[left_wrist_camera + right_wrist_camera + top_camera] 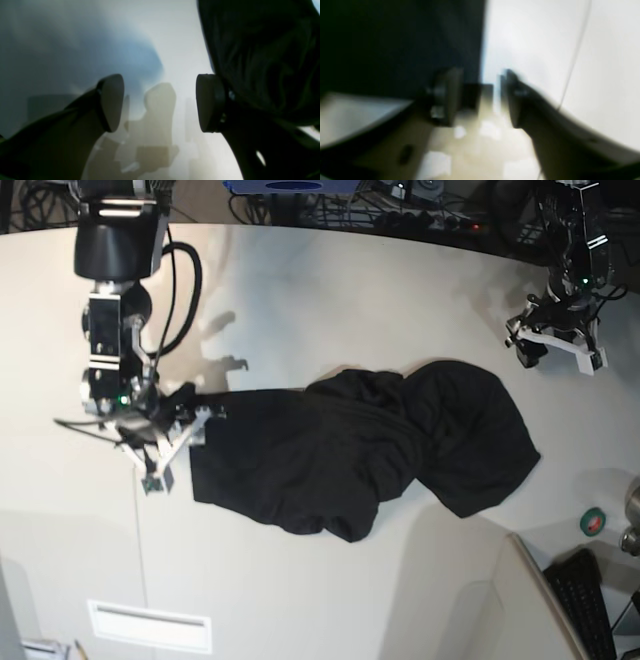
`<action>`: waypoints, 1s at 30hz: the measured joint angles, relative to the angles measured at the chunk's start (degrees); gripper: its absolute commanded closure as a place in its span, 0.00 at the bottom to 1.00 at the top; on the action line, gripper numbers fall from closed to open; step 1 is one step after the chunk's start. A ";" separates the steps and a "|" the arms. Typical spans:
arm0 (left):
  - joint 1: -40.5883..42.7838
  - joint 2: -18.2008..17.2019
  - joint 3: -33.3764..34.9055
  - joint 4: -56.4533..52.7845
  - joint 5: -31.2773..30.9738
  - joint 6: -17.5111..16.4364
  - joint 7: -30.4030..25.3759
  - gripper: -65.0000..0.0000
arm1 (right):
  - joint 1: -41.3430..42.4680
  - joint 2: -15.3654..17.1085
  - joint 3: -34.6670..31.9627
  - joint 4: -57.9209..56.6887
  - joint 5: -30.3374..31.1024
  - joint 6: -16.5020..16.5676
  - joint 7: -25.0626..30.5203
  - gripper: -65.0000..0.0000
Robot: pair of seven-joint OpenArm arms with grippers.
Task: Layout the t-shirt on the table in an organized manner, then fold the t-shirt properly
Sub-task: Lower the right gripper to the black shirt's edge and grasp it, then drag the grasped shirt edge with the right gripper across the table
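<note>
The black t-shirt [340, 450] lies crumpled across the middle of the off-white table [330, 290]; no print shows. My right gripper [178, 448] is open at the shirt's left edge. In the blurred right wrist view the gripper [480, 100] stands with its fingers apart, dark cloth [395, 45] on the left and bare table [535, 37] on the right. My left gripper [555, 350] is open and empty, apart from the shirt beyond its upper right part. In the left wrist view the gripper [160, 102] is partly open, with the shirt [262, 62] at its right.
A small white rectangular plate [150, 625] lies near the front left. A green tape roll [593, 522] and a keyboard [590, 600] sit at the front right. Cables [420, 215] run beyond the table's curved far edge. A thin seam line [577, 50] crosses the tabletop.
</note>
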 measured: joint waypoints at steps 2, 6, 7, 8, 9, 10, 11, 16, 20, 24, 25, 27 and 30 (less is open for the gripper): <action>0.00 -0.07 -0.15 0.04 0.02 -3.13 -0.33 0.34 | 3.65 0.13 0.04 -5.62 -0.15 0.00 0.48 0.43; -0.24 0.92 0.07 0.26 -0.04 -4.33 -0.33 0.34 | 10.34 1.25 0.11 -20.57 -0.35 0.00 3.67 0.43; -0.20 1.18 0.02 0.26 -0.04 -4.33 -0.26 0.34 | 12.52 1.62 0.13 -23.91 -0.33 0.02 4.96 0.43; 0.02 1.33 -0.04 0.39 -0.02 -4.28 -0.09 0.34 | 14.58 1.79 0.13 -26.77 -0.50 -0.02 5.57 0.43; 0.15 1.40 -0.04 0.57 0.09 -4.20 0.00 0.34 | 16.22 1.79 0.11 -29.51 -0.59 -0.04 6.86 0.43; 0.17 1.42 -0.04 1.20 0.20 -4.26 0.00 0.34 | 16.81 1.75 -0.09 -31.30 -0.57 -0.07 8.11 0.43; 0.20 1.42 -0.04 2.14 0.00 -4.31 -0.02 0.34 | 16.85 1.92 -1.73 -32.15 -0.66 -0.24 9.66 0.44; 1.29 1.29 -0.48 5.51 -0.02 -4.31 -0.11 0.34 | 14.40 1.70 -12.98 -29.73 -0.63 -1.49 11.26 0.79; 1.27 0.81 -0.50 5.64 0.02 -4.28 -0.09 0.34 | 9.94 0.79 -11.98 -24.15 0.94 -0.39 10.88 1.00; 1.18 0.74 -0.50 5.46 -0.02 -4.31 -0.07 0.34 | 2.16 0.63 -7.06 -12.79 0.68 0.17 7.67 1.00; 1.31 0.70 -0.55 5.46 0.00 -4.31 -0.11 0.34 | -0.48 0.79 -6.10 -8.74 0.35 0.13 5.44 1.00; 1.49 0.74 -0.57 5.46 0.00 -4.28 -0.24 0.34 | -5.03 1.16 -4.33 -0.04 -0.94 -0.22 -0.81 1.00; 1.75 0.81 -0.52 5.46 0.00 -4.31 -0.24 0.34 | -11.13 1.84 -2.71 13.16 -0.90 -0.26 -4.26 1.00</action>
